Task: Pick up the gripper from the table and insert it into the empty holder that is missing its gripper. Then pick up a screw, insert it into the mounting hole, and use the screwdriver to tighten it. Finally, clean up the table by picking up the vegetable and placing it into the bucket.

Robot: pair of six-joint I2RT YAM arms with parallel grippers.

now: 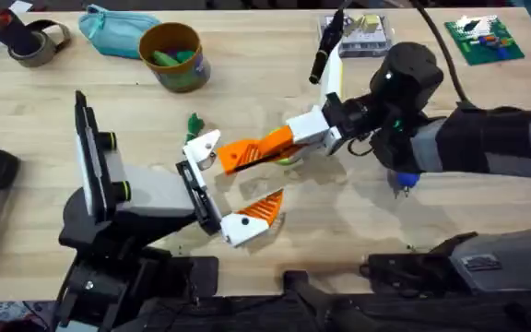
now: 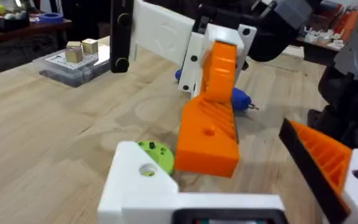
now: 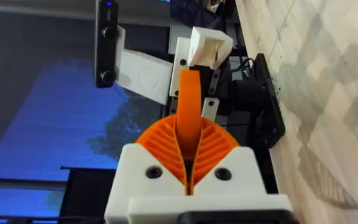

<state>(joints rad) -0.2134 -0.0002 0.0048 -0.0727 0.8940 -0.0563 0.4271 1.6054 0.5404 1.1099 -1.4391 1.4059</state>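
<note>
The fitting step was in hand. The right gripper [image 1: 295, 138] was clenched on the orange gripper [image 1: 247, 152], holding it above the middle of the table [image 1: 44, 120], its tip just beside the bare holder [image 1: 203, 146] on the left gripper [image 1: 224, 189], which stood spread wide. Next, I judged, the wedge needed lining up and sliding onto the holder.

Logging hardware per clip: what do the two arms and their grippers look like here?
Both arms are black with grey segments. The left gripper has white angular fingers; one carries an orange ribbed pad, the other ends in bare white plastic. The right gripper has white finger blocks with orange ribbed pads. The right arm has a rounded black joint housing with a small green light, and a black cable runs behind it.
</note>
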